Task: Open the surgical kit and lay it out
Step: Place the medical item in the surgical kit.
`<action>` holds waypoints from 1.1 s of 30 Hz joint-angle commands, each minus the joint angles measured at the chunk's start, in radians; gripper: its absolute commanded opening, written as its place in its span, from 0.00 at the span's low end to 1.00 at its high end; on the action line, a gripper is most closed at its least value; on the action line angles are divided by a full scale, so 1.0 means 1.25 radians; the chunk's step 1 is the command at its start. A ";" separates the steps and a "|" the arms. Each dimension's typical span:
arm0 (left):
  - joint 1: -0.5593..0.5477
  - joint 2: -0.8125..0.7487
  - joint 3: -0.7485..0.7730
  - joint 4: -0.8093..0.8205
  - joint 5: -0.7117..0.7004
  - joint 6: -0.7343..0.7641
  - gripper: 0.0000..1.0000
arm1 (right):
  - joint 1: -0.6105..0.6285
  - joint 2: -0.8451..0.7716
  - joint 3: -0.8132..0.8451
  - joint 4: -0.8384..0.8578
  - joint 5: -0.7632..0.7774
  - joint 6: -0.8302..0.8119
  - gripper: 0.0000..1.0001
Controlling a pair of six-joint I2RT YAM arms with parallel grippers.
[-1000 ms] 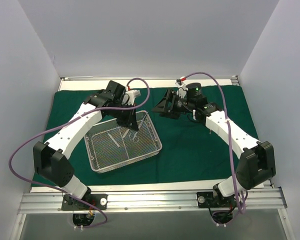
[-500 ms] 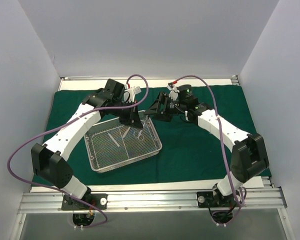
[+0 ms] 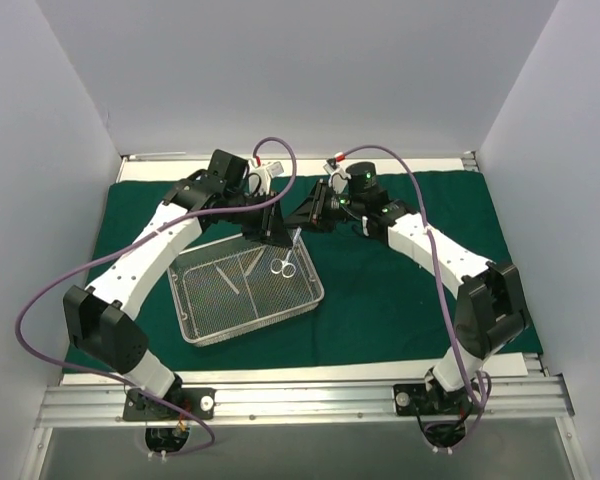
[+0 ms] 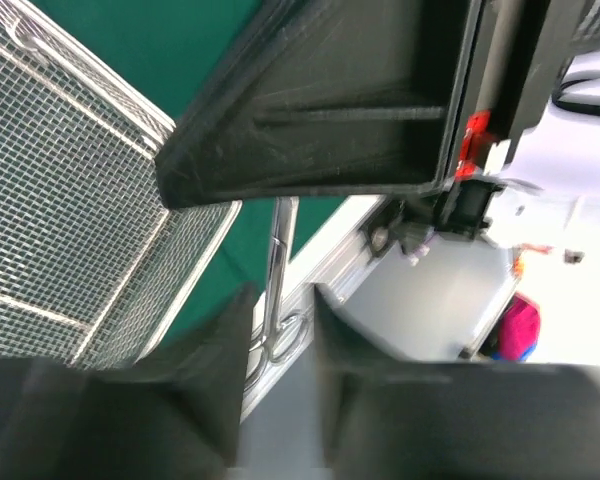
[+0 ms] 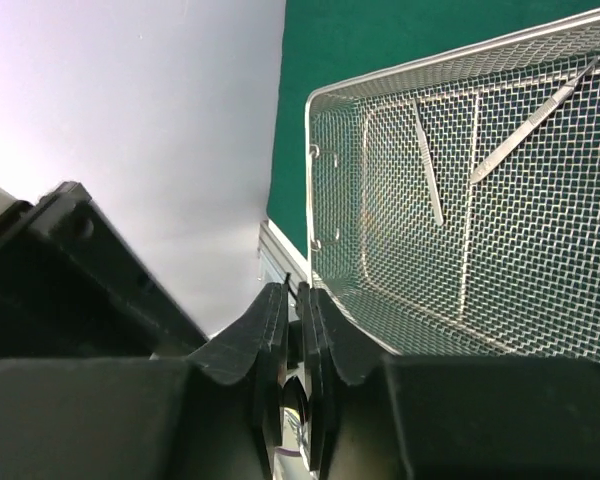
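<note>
The dark green cloth [image 3: 400, 290] lies spread flat under the silver wire-mesh tray [image 3: 255, 320]. Two slim instruments [image 3: 226, 277] [image 5: 430, 170] rest in the tray. Over the tray's far right corner both grippers meet on a ring-handled instrument [image 4: 276, 260], whose rings [image 3: 283, 267] hang above the mesh. My left gripper [image 3: 273, 235] [image 4: 280, 300] stands open, its fingers either side of the rings. From the right, my right gripper [image 3: 310, 215] [image 5: 292, 295] is shut on the instrument's other end, which stays mostly hidden between its pads. That gripper's black body [image 4: 310, 110] fills the top of the left wrist view.
White walls enclose the table on three sides. A metal rail [image 3: 280, 160] runs along the far edge behind the cloth, and another rail [image 3: 300, 400] carries the arm bases at the near edge. Purple cables [image 3: 280, 165] loop above both wrists.
The left gripper rose toward the back right with the ring-handled instrument and opened. The right gripper swung left to meet it and shut on the instrument's end.
</note>
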 commanded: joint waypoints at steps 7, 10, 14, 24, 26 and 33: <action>0.020 -0.075 -0.045 0.113 0.015 -0.025 0.81 | -0.023 -0.095 -0.006 0.064 0.027 0.090 0.00; 0.027 -0.106 -0.103 0.143 0.036 -0.041 0.83 | -0.036 -0.119 -0.021 0.106 0.015 0.112 0.00; 0.036 -0.149 -0.175 0.250 0.108 -0.099 0.82 | -0.049 -0.138 -0.033 0.140 0.021 0.132 0.00; 0.039 -0.135 -0.243 0.519 0.251 -0.272 0.02 | -0.042 -0.147 -0.023 0.096 0.033 0.111 0.00; 0.039 -0.125 -0.226 0.493 0.251 -0.259 0.02 | -0.052 -0.153 -0.011 0.026 0.022 0.070 0.07; 0.042 -0.145 -0.215 0.294 0.239 -0.154 0.02 | -0.041 -0.189 0.220 -0.515 0.323 -0.559 0.67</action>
